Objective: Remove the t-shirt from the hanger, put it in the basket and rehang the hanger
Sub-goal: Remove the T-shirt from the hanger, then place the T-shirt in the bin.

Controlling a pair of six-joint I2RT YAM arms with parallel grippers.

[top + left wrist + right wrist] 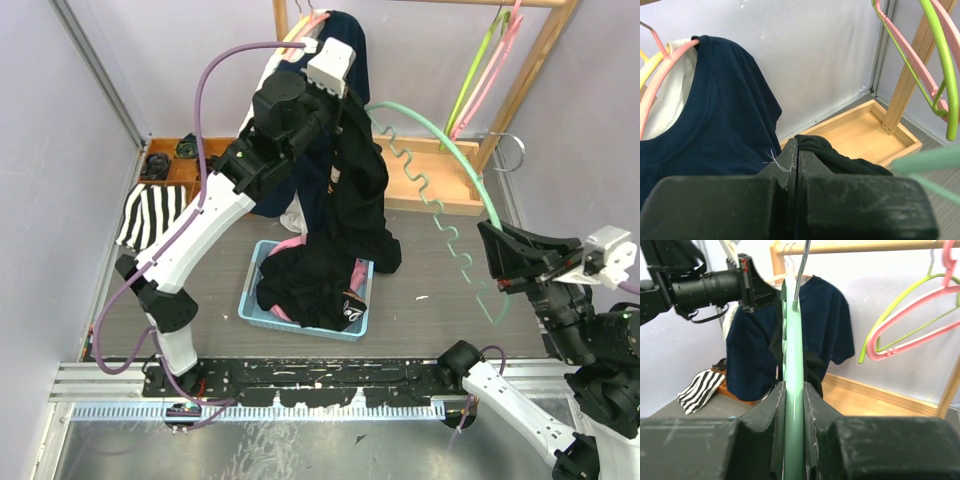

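A black t-shirt hangs from my left gripper, which is shut on its top fold; its lower end drapes toward the basket. A mint-green hanger arcs from beside the shirt to my right gripper, which is shut on its shoulder near the hook. The hanger's far arm is free of the black shirt near the left gripper.
A blue basket holds dark and pink clothes. A navy t-shirt on a pink hanger hangs on the wooden rack. Green and pink empty hangers hang at right. A striped garment lies at left.
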